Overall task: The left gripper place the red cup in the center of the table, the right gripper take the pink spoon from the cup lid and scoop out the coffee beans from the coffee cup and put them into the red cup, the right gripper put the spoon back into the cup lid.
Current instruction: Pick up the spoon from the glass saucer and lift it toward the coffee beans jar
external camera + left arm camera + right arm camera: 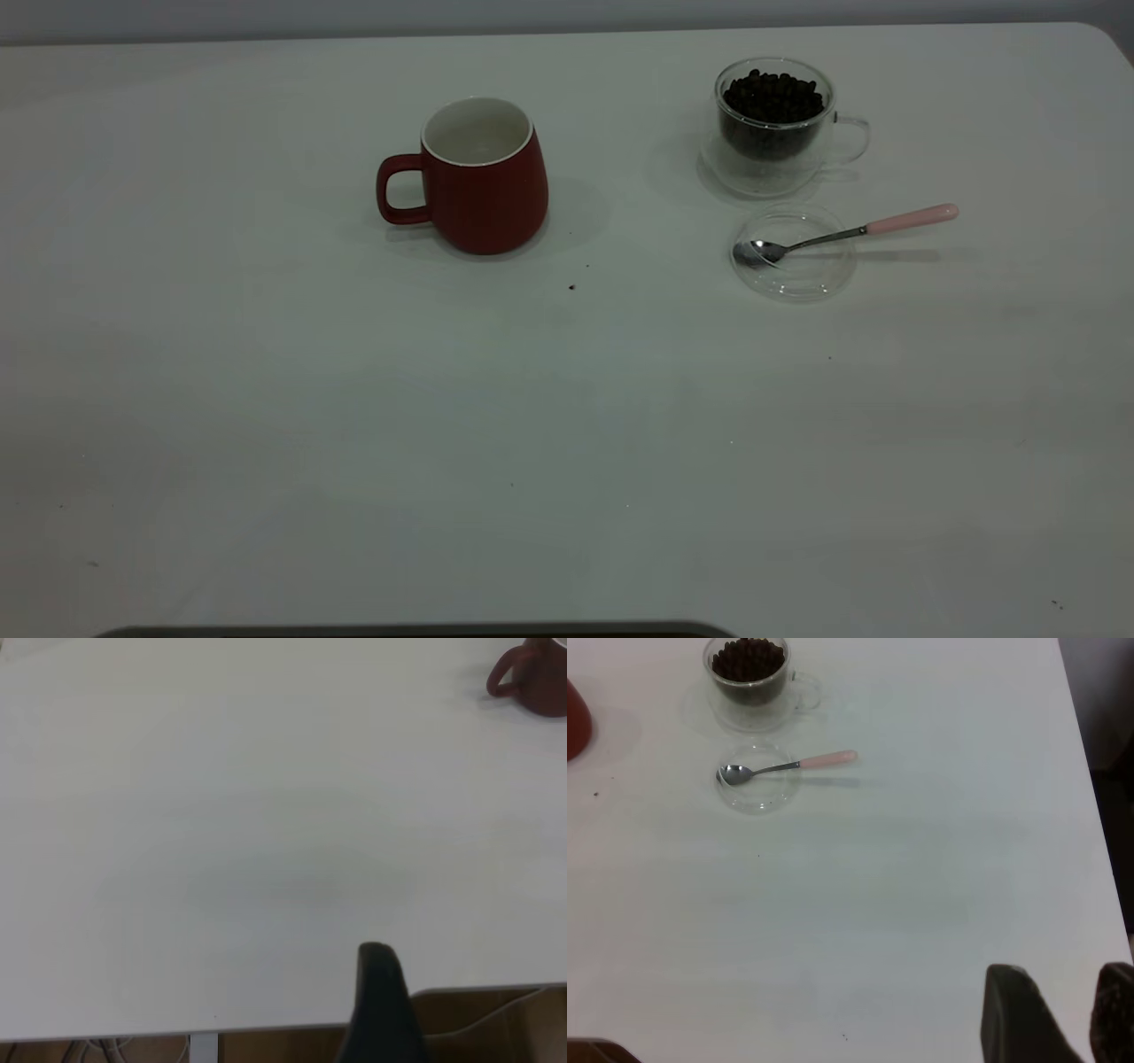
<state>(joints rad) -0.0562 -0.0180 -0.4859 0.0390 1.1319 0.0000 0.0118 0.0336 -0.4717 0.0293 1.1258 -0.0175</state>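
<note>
Cup duty untouched: red cup (483,177) stands upright at the left gripper's (381,1010) two o'clock, well apart; its finger spread cannot be told.

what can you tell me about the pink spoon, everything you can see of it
The pink spoon is a small, slim teaspoon with a shiny metal bowl and stem and a pale pink handle end. Its bowl rests inside the clear cup lid, while the stem crosses the lid's rim and the pink end juts out over the table, casting a shadow there. It lies in front of the coffee cup, apart from it. The bowl looks empty. No gripper touches it.
</note>
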